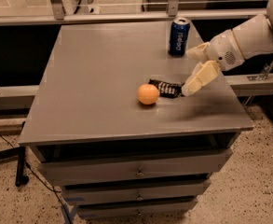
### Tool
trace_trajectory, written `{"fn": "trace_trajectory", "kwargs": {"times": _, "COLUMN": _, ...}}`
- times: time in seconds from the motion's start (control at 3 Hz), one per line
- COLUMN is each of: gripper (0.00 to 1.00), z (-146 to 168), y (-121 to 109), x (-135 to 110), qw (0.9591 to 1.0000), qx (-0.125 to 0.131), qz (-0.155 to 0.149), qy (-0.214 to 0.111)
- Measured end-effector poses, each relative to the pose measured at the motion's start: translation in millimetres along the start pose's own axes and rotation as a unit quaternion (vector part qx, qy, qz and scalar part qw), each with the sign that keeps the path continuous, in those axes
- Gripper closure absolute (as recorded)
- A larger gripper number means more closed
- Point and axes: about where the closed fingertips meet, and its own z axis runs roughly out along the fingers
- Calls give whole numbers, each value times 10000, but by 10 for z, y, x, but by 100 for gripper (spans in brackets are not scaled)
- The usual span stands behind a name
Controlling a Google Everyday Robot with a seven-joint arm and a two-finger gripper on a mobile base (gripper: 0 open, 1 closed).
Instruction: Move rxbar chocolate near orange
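Plainly, the bar [165, 88] lies flat on the table [98, 78], just right of the orange [148, 94]; whether wrapper and fruit actually touch I cannot tell. The gripper [188, 73] hangs just off the bar's right end, its fingers [202, 77] spread apart with nothing between them, the lower tip down near the wrapper's corner. A can [178, 36] stands upright well behind, toward the far edge.

The bar looks light and thin, likely a soft slab in a slick wrapper. It should flex a little and slide easily on the smooth top, but nothing about it seems fragile. Being so flat, it offers little height to pinch. The best hold would be across its short width near the middle, fingers coming down over the two long edges. A grip on an end could let it droop or slip.

Its long axis runs roughly left to right, slanted so the left end sits farther back and the right end nearer the front. The left end is by the orange, the right end by the gripper. As it lies, the bar seems already placed near the orange
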Motion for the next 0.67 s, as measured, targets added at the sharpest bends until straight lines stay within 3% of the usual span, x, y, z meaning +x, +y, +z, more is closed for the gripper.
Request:
{"fn": "trace_trajectory", "kwargs": {"times": 0.33, "gripper": 0, "z": -482, "y": -53, "x": -108, "qw": 9986, "qx": 355, "qz": -341, "qy": 184}}
{"fn": "trace_trajectory", "kwargs": {"times": 0.67, "gripper": 0, "z": -568, "y": -83, "x": -166, "qw": 9980, "qx": 441, "qz": -410, "qy": 168}}
